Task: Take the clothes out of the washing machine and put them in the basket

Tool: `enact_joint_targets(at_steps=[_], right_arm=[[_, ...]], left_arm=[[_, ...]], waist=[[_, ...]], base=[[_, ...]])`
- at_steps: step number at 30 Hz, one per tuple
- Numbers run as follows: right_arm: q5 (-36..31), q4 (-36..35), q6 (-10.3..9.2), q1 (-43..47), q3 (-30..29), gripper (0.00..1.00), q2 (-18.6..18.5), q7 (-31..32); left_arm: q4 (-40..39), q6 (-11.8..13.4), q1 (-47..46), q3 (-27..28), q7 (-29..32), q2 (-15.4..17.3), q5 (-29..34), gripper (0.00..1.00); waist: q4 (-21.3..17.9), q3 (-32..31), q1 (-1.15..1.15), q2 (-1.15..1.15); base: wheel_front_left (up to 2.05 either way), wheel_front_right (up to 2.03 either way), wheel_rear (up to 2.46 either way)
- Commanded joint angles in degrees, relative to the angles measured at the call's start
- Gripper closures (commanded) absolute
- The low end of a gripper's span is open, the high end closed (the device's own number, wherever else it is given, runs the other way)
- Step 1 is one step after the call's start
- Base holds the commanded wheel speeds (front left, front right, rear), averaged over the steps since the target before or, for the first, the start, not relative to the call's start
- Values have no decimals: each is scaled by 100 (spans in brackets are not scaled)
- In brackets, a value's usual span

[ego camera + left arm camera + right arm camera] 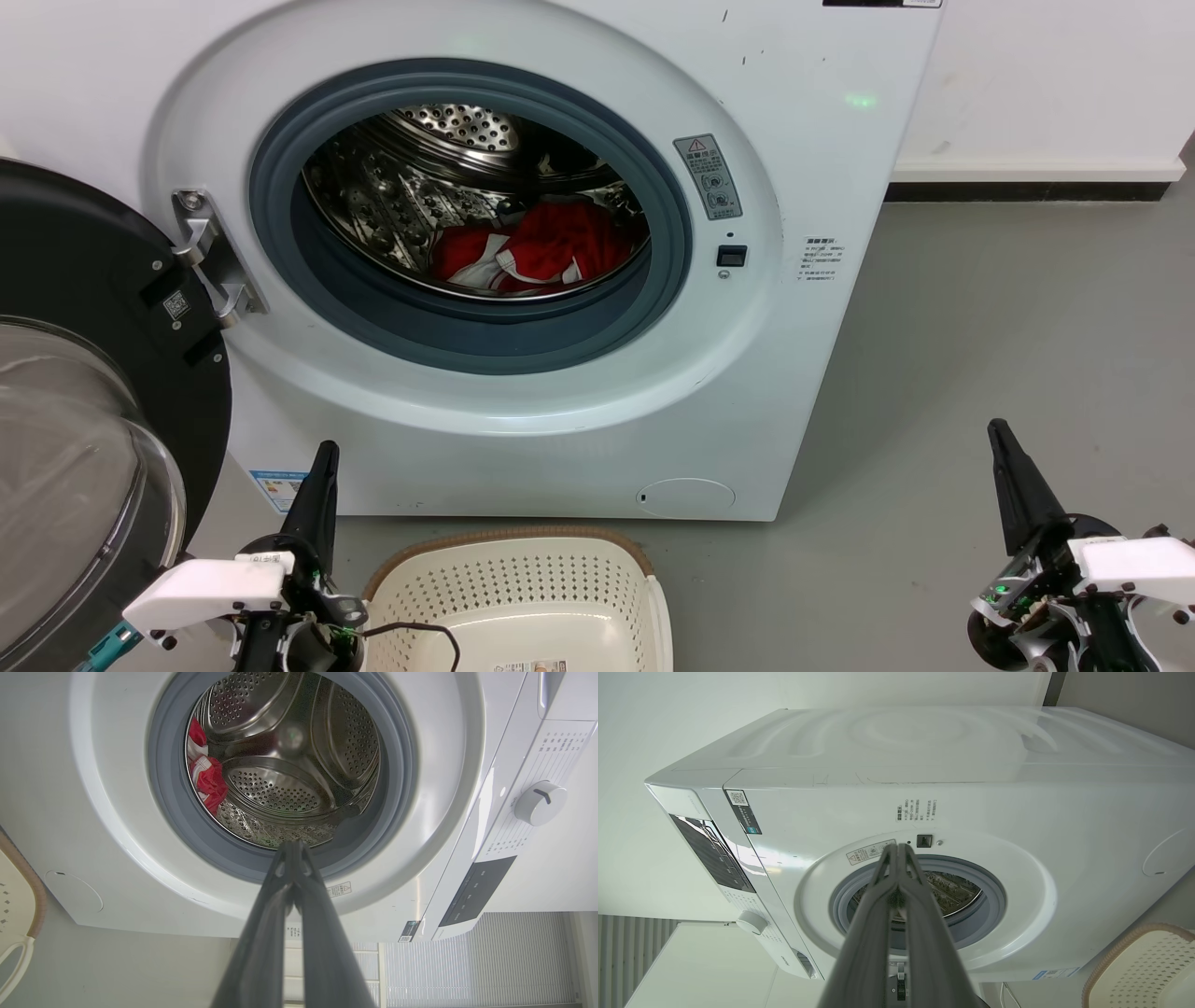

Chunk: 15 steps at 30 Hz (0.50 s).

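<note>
The white washing machine (822,168) stands with its round door (84,392) swung open to the left. Red clothes (546,247) with white trim lie low in the steel drum; the left wrist view has the clothes (208,777) at the drum's left side. The cream basket (509,597) with a brown rim sits on the floor just in front of the washer. My left gripper (325,453) is shut and empty at the basket's left, well below the drum opening. My right gripper (997,431) is shut and empty over the floor at the right.
Grey floor (1008,355) stretches to the right of the washer up to a white wall with a dark skirting. The open door's glass bulge (75,485) stands close to my left arm. A black cable (420,630) hangs over the basket's left side.
</note>
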Motion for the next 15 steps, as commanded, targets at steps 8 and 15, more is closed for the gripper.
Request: enact_joint_targets(at_steps=[8,15], right_arm=[[-27,6,-2,-71,2,100,18,2],[-27,6,-2,-72,2,100,18,2]], left_arm=[[0,-14,-37,12,9,-6,-14,100],[0,-14,-37,12,9,-6,-14,100]], waist=[[0,0,0,0],[0,0,0,0]], base=[[0,0,0],[0,0,0]])
